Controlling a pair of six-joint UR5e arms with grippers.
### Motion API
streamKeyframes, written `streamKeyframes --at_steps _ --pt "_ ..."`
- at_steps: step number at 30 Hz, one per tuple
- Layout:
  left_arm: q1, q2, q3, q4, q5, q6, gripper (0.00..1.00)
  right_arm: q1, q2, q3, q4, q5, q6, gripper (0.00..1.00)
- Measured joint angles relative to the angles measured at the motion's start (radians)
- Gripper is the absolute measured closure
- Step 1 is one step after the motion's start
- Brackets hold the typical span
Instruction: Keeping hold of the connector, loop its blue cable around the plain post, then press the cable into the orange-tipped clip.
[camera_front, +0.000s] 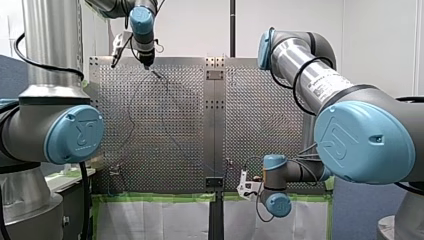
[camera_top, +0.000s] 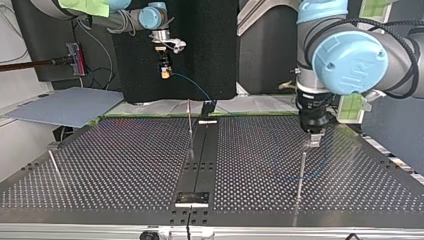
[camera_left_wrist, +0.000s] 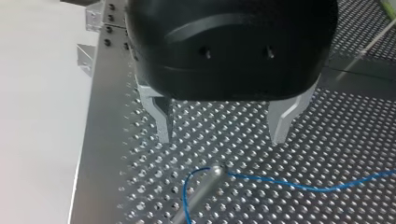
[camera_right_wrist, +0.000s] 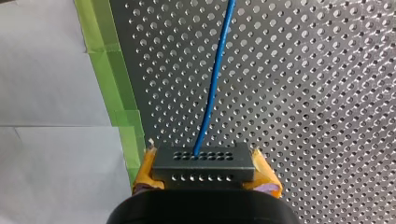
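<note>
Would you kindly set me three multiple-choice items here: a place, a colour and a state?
1. The connector sits: A between my right gripper's yellow pads; B beside them, untouched; C above them, dangling.
2. Its cable is: A orange; B blue; C green.
3. My left gripper's fingers are: A shut on the cable; B open, holding nothing; C shut on the connector.
Key: A, the pads flank it in the right wrist view; B, a blue strand leaves its holes; B, the left wrist view shows a wide gap between them.
</note>
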Motion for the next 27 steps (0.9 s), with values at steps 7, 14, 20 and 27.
streamKeyframes --at_steps 7,14,20,27 --pt "0.016 -0.002 0.0 0.019 0.031 -0.017 0.0 -0.002 0.0 0.0 -0.002 0.0 0.001 1.0" --pt "0.022 -0.027 0.0 0.007 0.028 -0.019 0.0 -0.005 0.0 -0.001 -0.004 0.0 0.001 1.0" --pt "0.023 -0.03 0.0 0.004 0.008 -0.02 0.0 -0.006 0.0 -0.001 -0.002 0.0 0.001 1.0" --pt "0.023 -0.031 0.0 0.001 -0.013 -0.02 0.0 -0.004 0.0 -0.001 -0.001 0.0 0.001 1.0"
